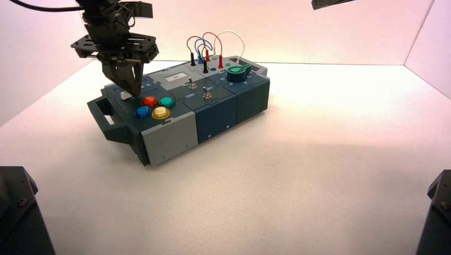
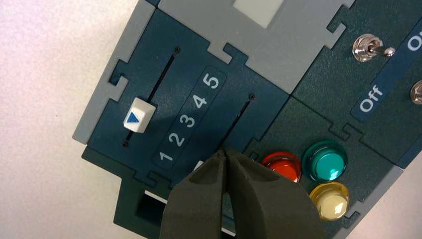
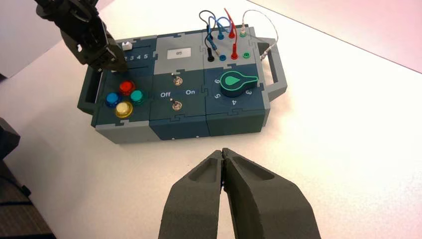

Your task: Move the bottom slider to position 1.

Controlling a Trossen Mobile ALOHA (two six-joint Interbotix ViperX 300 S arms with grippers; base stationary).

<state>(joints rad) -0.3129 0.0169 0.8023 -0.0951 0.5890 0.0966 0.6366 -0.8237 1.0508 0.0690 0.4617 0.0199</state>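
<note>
**Crowded slider end, open table in front**

The dark left gripper (image 2: 225, 155), fingertips together, sits over the bottom slider's slot (image 2: 238, 119) at its low-number end, just beside the round red button (image 2: 281, 166). The second white slider knob (image 2: 139, 115) stands clear beyond the numbers. The white table (image 1: 298, 186) before the blue-grey box (image 1: 213, 114) lies open.

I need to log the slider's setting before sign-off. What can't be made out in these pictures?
- Left wrist view: the shut left claw hides most of the bottom slider's knob; it sits near the 1, but its exact position is unreadable.
- High view: track numbers too small; right claw out of frame.
- Right wrist view: left claw blocks that slider.
</note>
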